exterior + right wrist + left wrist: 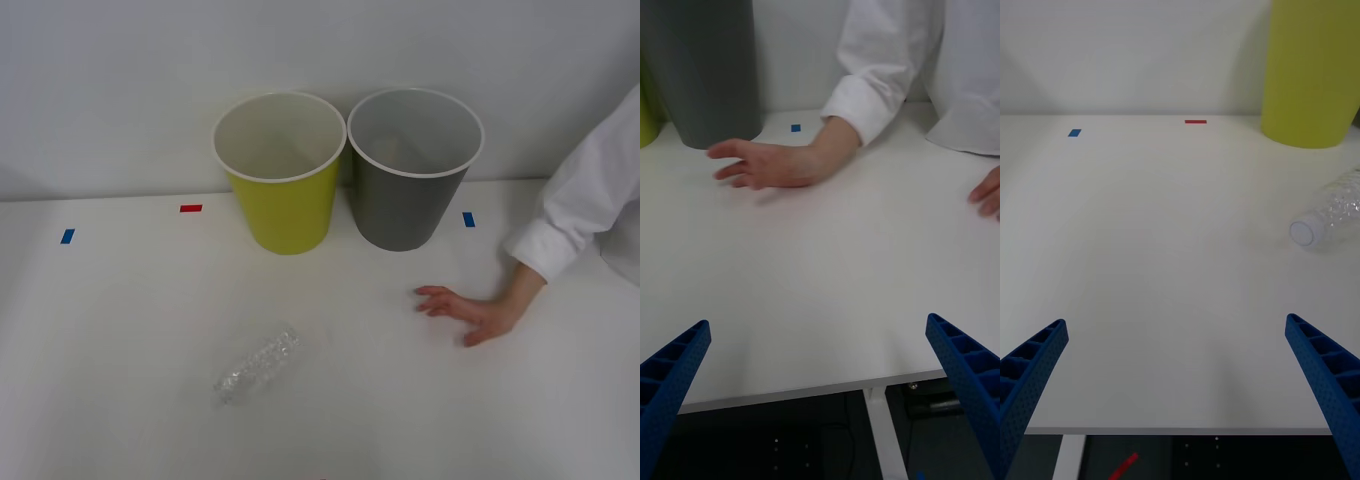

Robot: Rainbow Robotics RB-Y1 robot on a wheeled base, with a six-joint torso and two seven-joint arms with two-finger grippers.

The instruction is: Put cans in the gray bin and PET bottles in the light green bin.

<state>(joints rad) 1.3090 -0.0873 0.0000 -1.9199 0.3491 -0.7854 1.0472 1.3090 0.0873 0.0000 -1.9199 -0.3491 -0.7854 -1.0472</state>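
While the PET bottle [257, 364] is lying on its side on the table [120, 330], in front of the light green bin [280, 170], I am holding both grippers released, left gripper [1180, 397] and right gripper [820, 397] at the table's near edge. Beside the light green bin, the gray bin [412, 168] is standing, a person's hand [470, 312] moving above the table before it.

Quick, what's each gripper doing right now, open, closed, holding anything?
Left gripper: open, holding nothing.
Right gripper: open, holding nothing.
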